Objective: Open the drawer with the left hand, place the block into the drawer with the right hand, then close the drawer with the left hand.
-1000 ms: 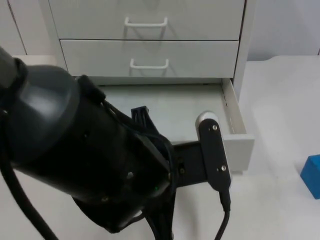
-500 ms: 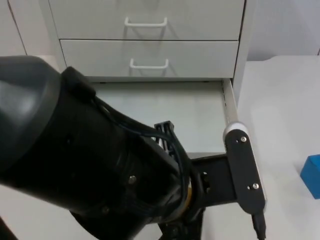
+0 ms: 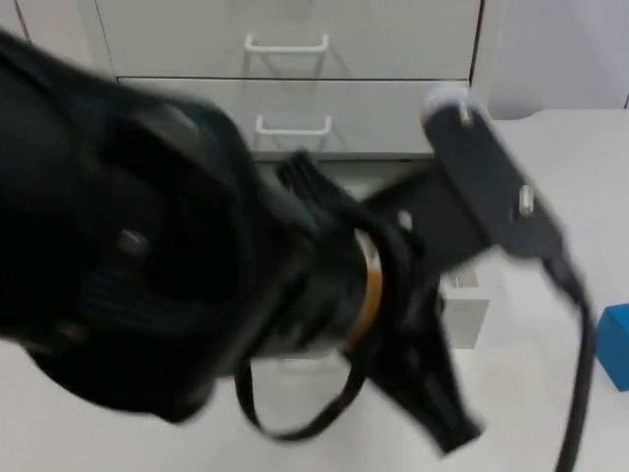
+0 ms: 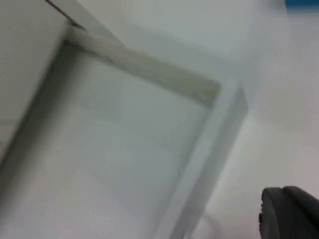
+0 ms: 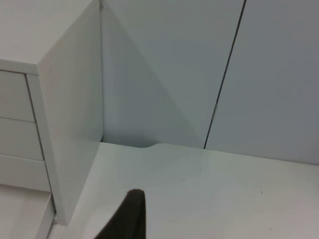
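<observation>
Black left arm blocks most of the top view, hanging over the drawer (image 3: 462,315). The left gripper (image 3: 450,425) sits on the near side of the drawer front, and I honestly can't tell if it's open or closed. In the wrist view, the left gripper's tip (image 4: 291,211) hangs just outside the drawer's corner, with the bare drawer floor (image 4: 114,164) beyond it.

The drawer is pulled out, so I'd say the opening part is done and the block is next. The blue block (image 3: 616,346) sits on the white worktop (image 3: 550,177), off to the right of the drawer and well apart from it.

To do this step well, I reckon the left arm needs to get out from above the drawer first, or the right arm has no way in. Then come down square on the block, lift it high enough to clear the drawer's side wall, and let go low over the middle of the floor.

The right gripper (image 5: 127,219) waits to the right of the drawer, beside the cabinet (image 5: 70,124) and facing the grey wall (image 5: 174,74). I can't tell its state either.
</observation>
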{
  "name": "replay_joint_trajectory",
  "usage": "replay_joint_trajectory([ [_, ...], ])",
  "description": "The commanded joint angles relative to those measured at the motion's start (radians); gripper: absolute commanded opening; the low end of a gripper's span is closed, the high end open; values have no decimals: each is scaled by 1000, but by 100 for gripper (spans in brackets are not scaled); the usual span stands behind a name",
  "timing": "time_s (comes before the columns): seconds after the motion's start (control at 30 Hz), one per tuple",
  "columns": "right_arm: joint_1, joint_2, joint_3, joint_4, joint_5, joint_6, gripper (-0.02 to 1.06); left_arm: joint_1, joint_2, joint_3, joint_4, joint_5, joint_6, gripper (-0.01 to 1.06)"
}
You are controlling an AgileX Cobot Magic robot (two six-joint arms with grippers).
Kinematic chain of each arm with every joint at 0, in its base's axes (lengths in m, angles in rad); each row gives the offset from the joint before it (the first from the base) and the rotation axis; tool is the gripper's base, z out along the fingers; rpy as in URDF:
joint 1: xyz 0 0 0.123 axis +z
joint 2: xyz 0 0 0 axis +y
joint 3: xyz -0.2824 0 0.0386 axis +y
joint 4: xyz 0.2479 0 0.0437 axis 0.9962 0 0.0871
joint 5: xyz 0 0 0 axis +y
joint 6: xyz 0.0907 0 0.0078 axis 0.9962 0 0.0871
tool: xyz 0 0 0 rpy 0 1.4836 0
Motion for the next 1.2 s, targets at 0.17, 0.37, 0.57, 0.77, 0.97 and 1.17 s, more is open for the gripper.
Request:
replay_joint_trajectory([
  [0.17,-2,-1,-8,-1,-18,1,103,20,-109,-7,204,253,-479,0],
  [0.37,-2,-1,-8,-2,-18,8,103,184,-208,-7,221,128,-532,0],
  [0.57,-2,-1,-8,-2,-18,11,103,354,-283,-7,138,110,-470,0],
  [0.77,-2,-1,-8,-2,-18,11,103,568,-366,-7,16,110,-417,0],
  [0.97,-2,-1,-8,-2,-19,11,103,748,-479,-7,-148,74,-417,0],
  [1.17,-2,-1,-8,-2,-29,13,103,855,-512,-7,-234,-86,-242,0],
])
